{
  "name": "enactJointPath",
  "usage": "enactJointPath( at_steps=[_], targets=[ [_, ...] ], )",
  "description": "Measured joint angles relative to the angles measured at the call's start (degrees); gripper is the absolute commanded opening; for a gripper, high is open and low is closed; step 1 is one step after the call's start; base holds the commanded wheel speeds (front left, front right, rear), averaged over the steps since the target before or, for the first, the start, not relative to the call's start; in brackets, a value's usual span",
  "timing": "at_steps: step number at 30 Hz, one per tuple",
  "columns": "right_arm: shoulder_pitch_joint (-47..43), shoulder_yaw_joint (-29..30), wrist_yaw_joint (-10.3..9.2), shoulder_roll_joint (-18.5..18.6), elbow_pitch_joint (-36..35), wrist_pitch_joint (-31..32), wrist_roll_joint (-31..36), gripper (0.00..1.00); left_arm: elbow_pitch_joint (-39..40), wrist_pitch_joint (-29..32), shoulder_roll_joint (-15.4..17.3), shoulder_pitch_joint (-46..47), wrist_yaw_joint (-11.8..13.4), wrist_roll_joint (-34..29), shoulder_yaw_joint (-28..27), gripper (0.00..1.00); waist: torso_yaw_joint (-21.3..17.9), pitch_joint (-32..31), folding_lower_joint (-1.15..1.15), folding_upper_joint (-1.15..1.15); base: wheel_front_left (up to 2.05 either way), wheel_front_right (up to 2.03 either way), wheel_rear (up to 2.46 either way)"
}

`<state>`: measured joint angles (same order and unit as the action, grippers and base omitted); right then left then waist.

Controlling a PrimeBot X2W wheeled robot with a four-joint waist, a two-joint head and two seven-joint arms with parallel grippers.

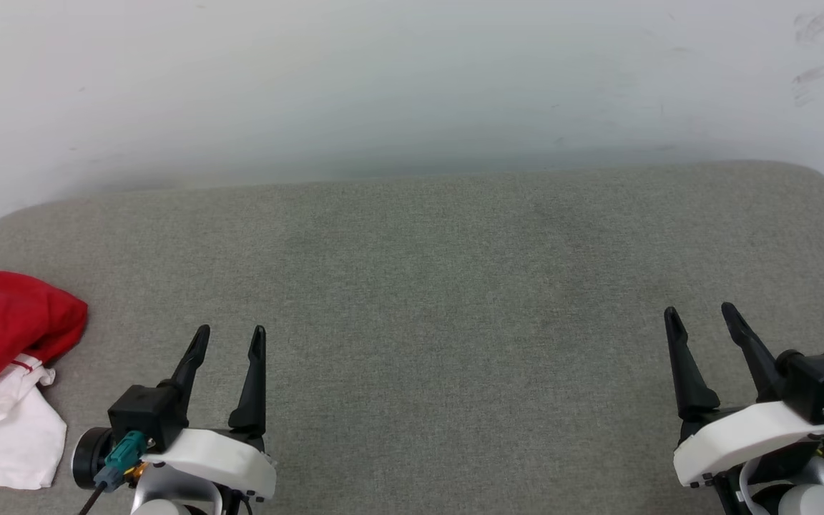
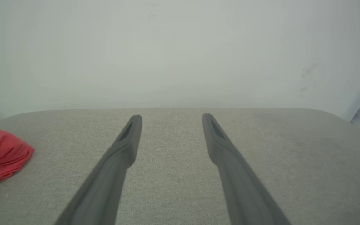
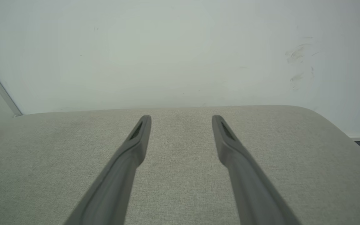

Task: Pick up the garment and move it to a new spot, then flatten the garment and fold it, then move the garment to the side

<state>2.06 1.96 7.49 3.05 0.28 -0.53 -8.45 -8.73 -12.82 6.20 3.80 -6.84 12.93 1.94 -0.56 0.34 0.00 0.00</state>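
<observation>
Red-and-white garment (image 1: pixel 4 343) lies bunched at the left edge of the grey cushion (image 1: pixel 455 286), near and left of the left gripper (image 1: pixel 231 330), not touching. The right gripper (image 1: pixel 699 310) sits well apart, far right. Both stand spread, holding nothing.

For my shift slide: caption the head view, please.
Crumpled red-and-white garment at left edge of grey cushion; left claw and right claw open, empty.

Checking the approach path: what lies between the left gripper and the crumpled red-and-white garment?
Only bare grey fabric surface. In the head view the garment lies at the left edge, apart from the left gripper, jaws open.
</observation>
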Motion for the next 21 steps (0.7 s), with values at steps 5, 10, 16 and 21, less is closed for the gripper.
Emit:
enactJointPath(
  at_steps=[5, 10, 16, 21],
  targets=[
    [-0.01, 0.04, 0.00, -0.02, -0.01, 0.00, 0.55, 1.00, -0.57, -0.52, -0.34, -0.01, -0.05, -1.78, -0.04, 1.00, -0.01, 0.04, 0.00, 0.00, 0.00, 0.00, 0.00],
    [-0.01, -0.31, 0.00, -0.02, 0.21, -0.01, 1.00, 1.00, -1.45, -1.00, -0.74, -0.08, -0.20, -3.23, -0.25, 1.00, -0.12, 0.05, 0.00, 0.00, 0.00, 0.00, 0.00],
    [0.01, -0.45, 0.00, -0.03, 0.41, -0.19, 2.40, 1.00, -2.24, -1.58, -0.99, -0.08, -0.22, -5.26, -0.32, 1.00, -0.16, 0.02, 0.00, 0.00, 0.00, 0.00, 0.00],
    [0.02, -0.51, 0.01, -0.03, 0.55, -0.52, 3.85, 1.00, -2.67, -2.09, -1.21, -0.07, -0.31, -6.87, -0.54, 1.00, -0.05, 0.12, 0.00, 0.00, 0.00, 0.00, 0.00]
  ],
)
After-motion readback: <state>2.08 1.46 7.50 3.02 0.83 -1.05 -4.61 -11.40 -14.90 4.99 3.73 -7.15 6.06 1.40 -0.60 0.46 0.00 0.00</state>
